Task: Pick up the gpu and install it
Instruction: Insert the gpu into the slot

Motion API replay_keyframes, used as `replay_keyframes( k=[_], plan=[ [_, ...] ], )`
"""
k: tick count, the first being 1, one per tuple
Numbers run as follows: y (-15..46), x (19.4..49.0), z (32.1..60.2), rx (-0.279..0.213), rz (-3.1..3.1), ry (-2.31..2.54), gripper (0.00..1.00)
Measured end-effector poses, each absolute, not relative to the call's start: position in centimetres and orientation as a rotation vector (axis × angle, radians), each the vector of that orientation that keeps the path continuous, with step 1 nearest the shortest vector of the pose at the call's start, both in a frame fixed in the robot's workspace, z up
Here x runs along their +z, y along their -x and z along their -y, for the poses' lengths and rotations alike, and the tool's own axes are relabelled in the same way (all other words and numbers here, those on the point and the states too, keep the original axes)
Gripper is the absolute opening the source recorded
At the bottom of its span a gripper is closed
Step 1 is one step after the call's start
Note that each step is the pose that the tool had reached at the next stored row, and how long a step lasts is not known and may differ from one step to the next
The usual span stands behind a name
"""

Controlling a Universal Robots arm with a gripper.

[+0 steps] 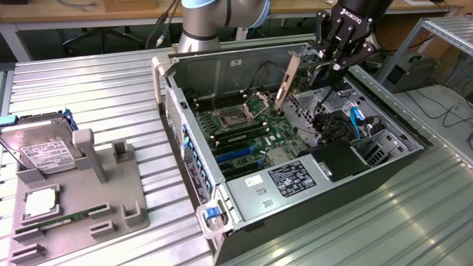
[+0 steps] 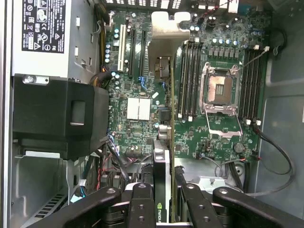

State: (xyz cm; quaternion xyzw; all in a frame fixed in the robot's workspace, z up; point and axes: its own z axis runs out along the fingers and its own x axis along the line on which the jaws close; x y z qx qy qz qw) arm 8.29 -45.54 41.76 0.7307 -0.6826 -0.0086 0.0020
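The gpu (image 1: 289,80) hangs edge-on inside the open computer case (image 1: 194,149), above the motherboard (image 1: 244,127). Its silver end bracket points toward the case's back wall. My gripper (image 1: 334,66) is shut on the card's other end, near the exterior view's right side of the case. In the wrist view the gpu (image 2: 161,183) runs as a thin black edge between my black fingers (image 2: 142,204), with its pale bracket (image 2: 167,29) at the far end. It hovers over the motherboard (image 2: 209,71), beside the expansion slots (image 2: 142,47). I cannot tell whether it touches a slot.
A power supply (image 1: 288,177) with a label and a black cover (image 2: 57,118) fill the case's near end. Cables (image 1: 355,124) run by the drive bay. On the grey fixture (image 1: 118,205) at the exterior view's left lie a hard drive (image 1: 44,149) and a green memory stick (image 1: 63,220).
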Motion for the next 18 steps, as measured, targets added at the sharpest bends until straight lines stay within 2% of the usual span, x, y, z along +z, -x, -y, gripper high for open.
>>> replay_keyframes(
  k=[18],
  plan=[
    [-5.4, 41.8, 45.3, -0.023, 2.166, -2.273, 0.27]
  ],
)
